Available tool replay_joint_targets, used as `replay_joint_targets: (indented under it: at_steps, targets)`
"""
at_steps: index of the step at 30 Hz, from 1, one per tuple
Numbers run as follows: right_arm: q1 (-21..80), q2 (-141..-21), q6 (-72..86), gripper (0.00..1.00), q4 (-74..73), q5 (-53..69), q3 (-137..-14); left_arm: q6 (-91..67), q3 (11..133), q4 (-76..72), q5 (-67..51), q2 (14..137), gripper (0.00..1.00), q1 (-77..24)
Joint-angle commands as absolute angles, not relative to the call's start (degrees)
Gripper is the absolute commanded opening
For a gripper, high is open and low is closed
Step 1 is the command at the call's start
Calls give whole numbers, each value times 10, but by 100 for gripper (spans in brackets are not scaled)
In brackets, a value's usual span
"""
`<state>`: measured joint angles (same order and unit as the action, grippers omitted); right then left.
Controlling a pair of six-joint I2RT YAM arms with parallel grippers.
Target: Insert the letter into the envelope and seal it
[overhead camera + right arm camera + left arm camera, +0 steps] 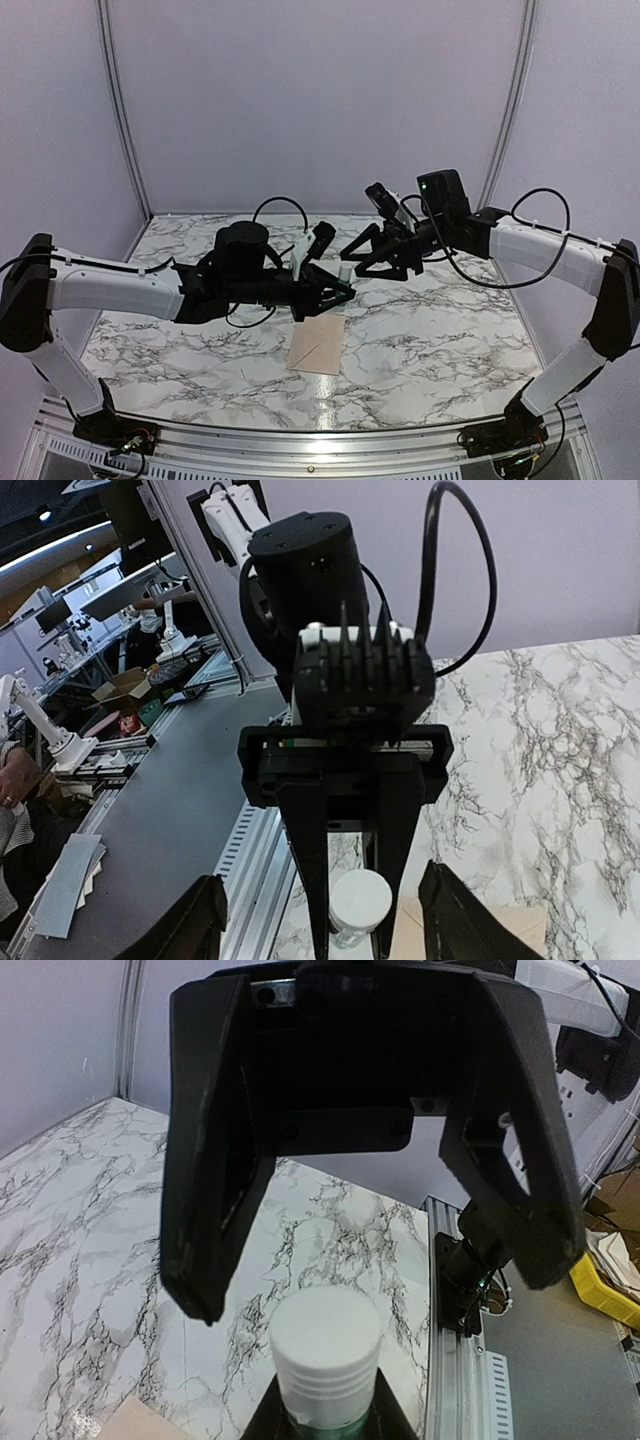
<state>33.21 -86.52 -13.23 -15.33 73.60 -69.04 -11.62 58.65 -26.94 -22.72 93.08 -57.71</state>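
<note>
While flat, envelope (317, 346) inside table (450, 340) edges.

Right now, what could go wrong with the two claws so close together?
The open right claw could miss the white ridged-cap tube and bump the left claw gripping it. If that tube slips, it may drop onto the pale beige paper envelope lying nearby.

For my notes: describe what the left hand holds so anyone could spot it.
Over the marble table, find the left hand near the middle. It grips a small tube with a white ribbed cap and greenish body, unlike the flat beige paper lying nearby.
</note>
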Motion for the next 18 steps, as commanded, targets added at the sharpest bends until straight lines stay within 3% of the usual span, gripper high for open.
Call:
replay_joint_targets:
  at_steps: [1,5,13,18]
  targets:
    - [343,-887,-67,55,-94,764,-693,-120,590,-308,-241,939,0,-579]
    - [345,-897,-45,49,-75,768,-692,-121,593,-310,-241,942,0,-579]
    - [345,-907,-21,24,-58,773,-688,-117,612,-311,-242,962,0,-579]
    - [345,-912,-22,22,-57,769,-684,-108,627,-311,-236,967,0,-580]
